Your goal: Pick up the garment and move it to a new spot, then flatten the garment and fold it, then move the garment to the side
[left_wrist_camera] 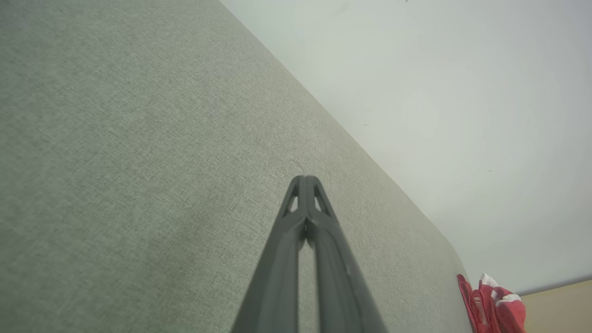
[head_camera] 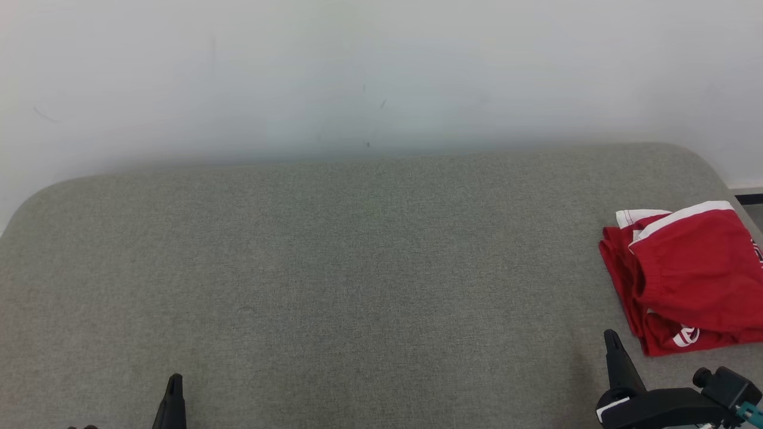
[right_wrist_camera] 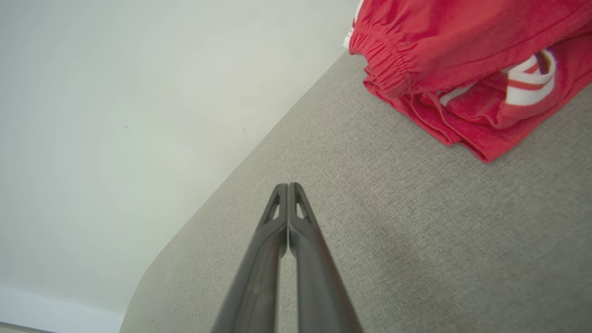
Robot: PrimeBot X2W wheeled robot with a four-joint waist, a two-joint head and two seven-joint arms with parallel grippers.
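Note:
The garment (head_camera: 691, 274) is a red piece with white trim, lying folded in a bundle at the right end of the grey upholstered surface (head_camera: 357, 268). The right wrist view has the garment (right_wrist_camera: 462, 69) at its upper right, and the left wrist view catches the garment (left_wrist_camera: 492, 310) small at the lower right. My right gripper (head_camera: 610, 336) stands just left of the bundle's near corner, apart from it; its fingertips (right_wrist_camera: 287, 186) are pressed together with nothing held. My left gripper (head_camera: 174, 379) is at the lower left, far from the cloth, its fingertips (left_wrist_camera: 304, 178) also shut and empty.
A pale wall (head_camera: 381, 71) rises directly behind the surface. The surface has rounded back corners, and its right edge runs close by the garment, with a strip of floor (head_camera: 752, 205) beyond.

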